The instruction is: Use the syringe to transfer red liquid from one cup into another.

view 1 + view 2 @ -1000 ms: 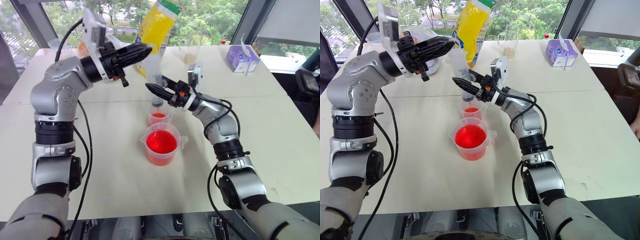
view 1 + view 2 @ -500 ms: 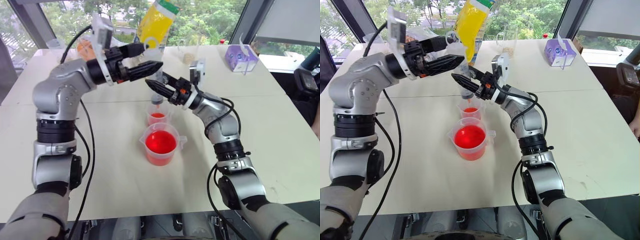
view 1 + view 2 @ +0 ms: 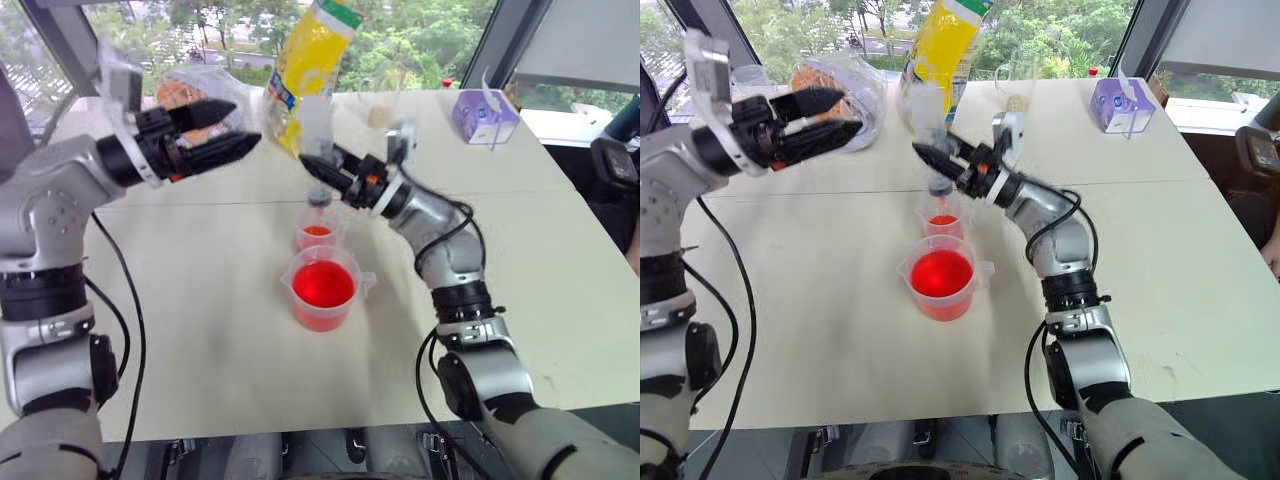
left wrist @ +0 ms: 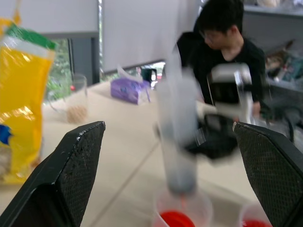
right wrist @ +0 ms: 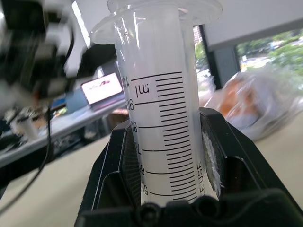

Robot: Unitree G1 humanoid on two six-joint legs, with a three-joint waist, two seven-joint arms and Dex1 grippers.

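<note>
My right gripper is shut on the barrel of the syringe, holding it upright. Its short tip hangs just above the small narrow cup, which holds a little red liquid. In the right wrist view the graduated barrel sits clamped between the black fingers. The wide spouted beaker stands just in front of the small cup, about half full of red liquid. My left gripper is open, off to the left of the syringe and apart from it.
A yellow bag stands behind the cups, with a clear bag holding something orange to its left. A cup with beige grains and a purple tissue box sit at the far right. A person in black sits beyond the table.
My left gripper, shut at the syringe's top a second ago, has opened and drawn back to the left. My right gripper still holds the syringe a little above the small cup.
</note>
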